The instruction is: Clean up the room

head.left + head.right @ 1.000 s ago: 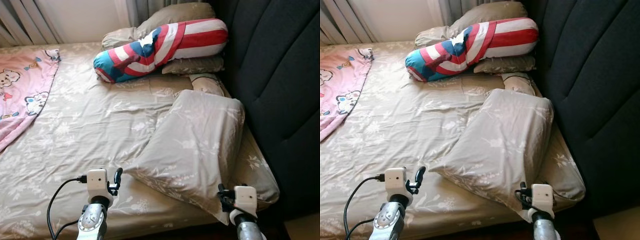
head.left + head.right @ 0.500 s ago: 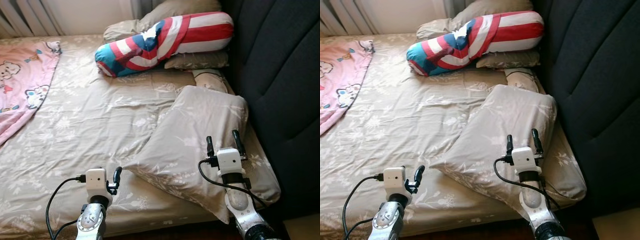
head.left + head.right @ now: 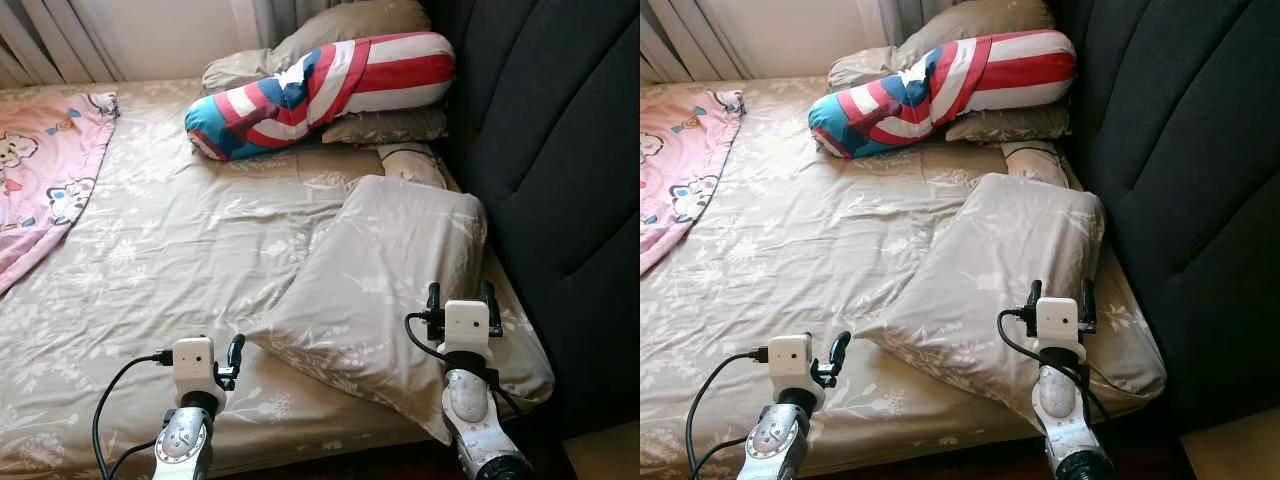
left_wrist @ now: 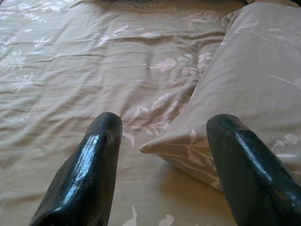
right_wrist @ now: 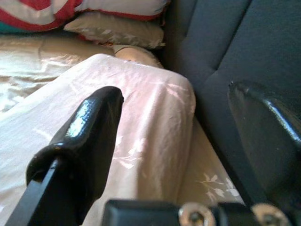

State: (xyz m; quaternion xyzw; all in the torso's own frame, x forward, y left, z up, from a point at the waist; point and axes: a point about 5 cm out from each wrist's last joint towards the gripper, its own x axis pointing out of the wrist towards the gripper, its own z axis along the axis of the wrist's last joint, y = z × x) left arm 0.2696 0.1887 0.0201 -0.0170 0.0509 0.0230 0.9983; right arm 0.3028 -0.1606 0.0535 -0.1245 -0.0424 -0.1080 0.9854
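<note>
While hovering low at the bottom left of the frame, the left claw (image 3: 233,352) is standing wide open and empty, its fingers (image 4: 89,169) framing the near corner of the beige pillow (image 3: 385,275) on the bed (image 3: 170,250). At lower right, the right claw (image 3: 460,297) is also spreading open, holding nothing, poised over the pillow's near end beside the dark headboard (image 3: 555,170). Farther up, a striped bolster (image 3: 320,90) is lying across more pillows (image 3: 385,125) at upper centre, and a pink blanket (image 3: 40,175) is draping the upper left.
</note>
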